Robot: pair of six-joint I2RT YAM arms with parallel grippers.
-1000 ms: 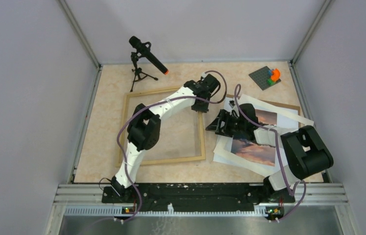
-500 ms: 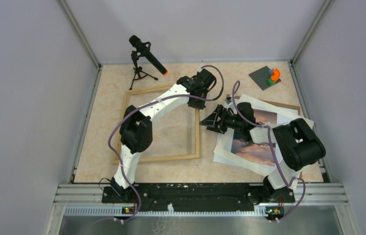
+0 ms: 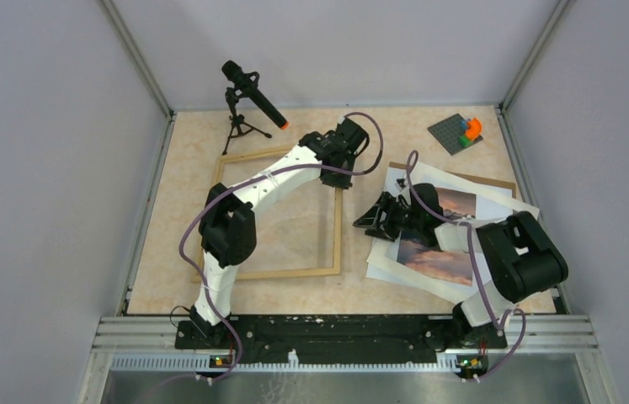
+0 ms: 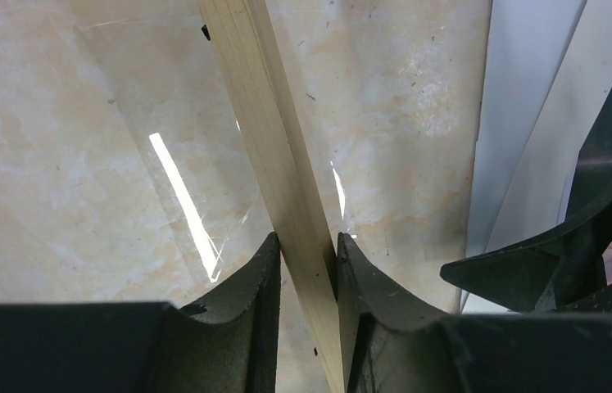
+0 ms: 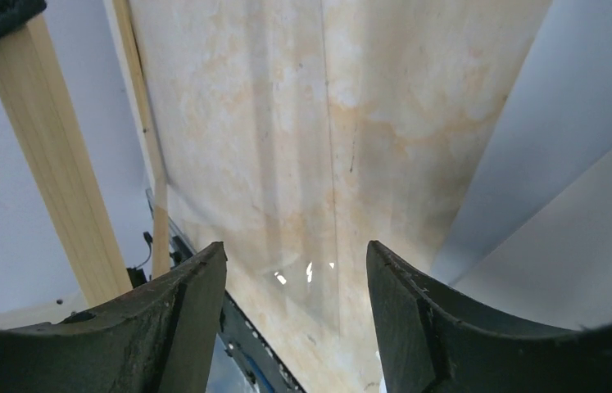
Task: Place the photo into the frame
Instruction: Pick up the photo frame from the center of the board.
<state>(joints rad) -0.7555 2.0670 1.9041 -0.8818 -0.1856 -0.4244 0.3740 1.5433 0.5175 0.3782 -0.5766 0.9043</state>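
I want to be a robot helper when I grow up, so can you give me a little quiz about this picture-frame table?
1. True or false: the photo already lies inside the frame.
2. What is the left gripper clamped on? A the photo, B the frame, C nothing.
3. Fill in: the right gripper hovers with its jaws ____, holding nothing.
Key: 1 false, it lies to the right of the frame; 2 B; 3 open.
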